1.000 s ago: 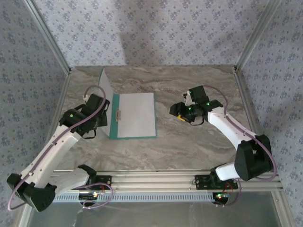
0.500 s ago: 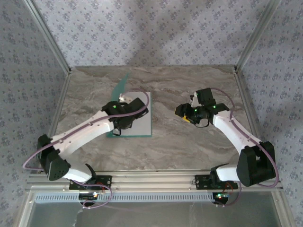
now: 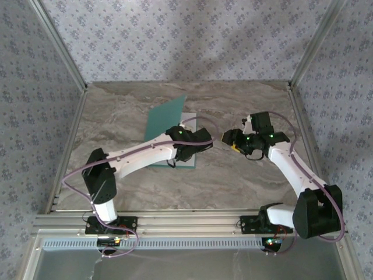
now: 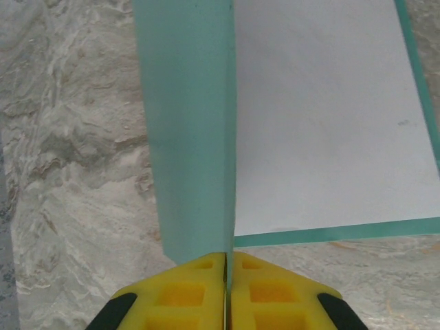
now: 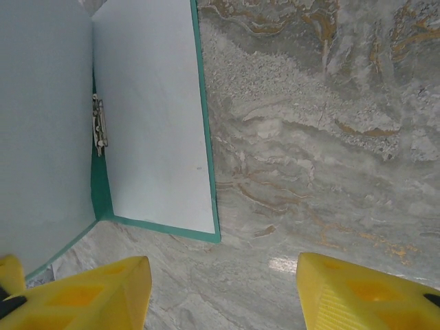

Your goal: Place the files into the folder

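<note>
Even diffuse light; faint soft shadows

Teal-green folder [image 3: 166,118] on the marble desk [image 3: 233,182], just left of the middle, half closed. Back half flat on the desk; front cover raised on the centre fold and tilted rightward over it. Inside, white files [image 4: 323,117] lying flat and square on the back half, thin teal margin showing along right and near edges. Small metal clip [image 5: 100,128] beside the fold.
</note>
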You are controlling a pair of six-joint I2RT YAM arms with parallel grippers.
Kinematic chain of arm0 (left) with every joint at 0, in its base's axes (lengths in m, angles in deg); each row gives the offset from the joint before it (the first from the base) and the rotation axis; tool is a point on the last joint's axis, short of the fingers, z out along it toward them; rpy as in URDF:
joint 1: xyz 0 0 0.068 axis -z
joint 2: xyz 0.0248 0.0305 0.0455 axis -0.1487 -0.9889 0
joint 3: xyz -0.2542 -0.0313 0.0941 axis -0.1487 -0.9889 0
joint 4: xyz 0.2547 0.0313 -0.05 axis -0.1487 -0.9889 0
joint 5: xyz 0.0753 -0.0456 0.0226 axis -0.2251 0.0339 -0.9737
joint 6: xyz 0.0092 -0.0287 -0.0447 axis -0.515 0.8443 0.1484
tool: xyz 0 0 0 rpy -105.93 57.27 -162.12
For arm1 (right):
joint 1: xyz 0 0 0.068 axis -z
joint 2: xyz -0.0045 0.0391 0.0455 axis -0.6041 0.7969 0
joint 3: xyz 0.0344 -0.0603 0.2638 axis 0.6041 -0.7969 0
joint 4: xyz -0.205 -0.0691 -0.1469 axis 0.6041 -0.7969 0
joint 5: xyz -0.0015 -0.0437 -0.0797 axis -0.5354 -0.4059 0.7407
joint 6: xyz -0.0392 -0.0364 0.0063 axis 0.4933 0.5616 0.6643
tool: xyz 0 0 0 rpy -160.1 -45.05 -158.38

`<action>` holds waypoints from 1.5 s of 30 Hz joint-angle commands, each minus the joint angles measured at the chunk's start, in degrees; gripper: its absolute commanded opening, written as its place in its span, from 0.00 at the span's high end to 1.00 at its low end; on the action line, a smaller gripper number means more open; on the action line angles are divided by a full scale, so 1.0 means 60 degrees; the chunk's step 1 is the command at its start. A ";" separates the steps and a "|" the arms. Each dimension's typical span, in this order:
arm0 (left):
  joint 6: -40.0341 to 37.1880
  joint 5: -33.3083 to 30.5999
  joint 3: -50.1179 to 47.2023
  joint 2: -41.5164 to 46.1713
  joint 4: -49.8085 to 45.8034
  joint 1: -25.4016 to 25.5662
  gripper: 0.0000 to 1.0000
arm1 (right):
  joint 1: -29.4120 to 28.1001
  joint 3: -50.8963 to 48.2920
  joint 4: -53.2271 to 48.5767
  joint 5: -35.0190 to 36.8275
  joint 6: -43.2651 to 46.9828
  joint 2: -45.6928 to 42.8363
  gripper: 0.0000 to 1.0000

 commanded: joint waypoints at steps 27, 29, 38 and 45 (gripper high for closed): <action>-0.0129 0.2550 0.2887 -0.2597 0.2082 0.0411 0.25 | 0.2554 -0.1298 0.0099 -0.0399 -0.0004 -0.3079 0.37; -0.0238 0.2516 0.2751 -0.2331 0.2381 0.0329 0.22 | 0.2587 -0.1344 0.0144 -0.0216 0.0007 -0.3249 0.36; -0.0934 0.2510 0.1000 -0.0311 0.4791 -0.0453 0.13 | 0.2712 -0.1626 0.0824 0.0788 -0.0004 -0.3795 0.22; -0.2118 0.1409 -0.1779 0.1974 0.6868 -0.2152 0.00 | 0.2463 -0.1625 0.1195 0.3357 0.0786 -0.3600 0.10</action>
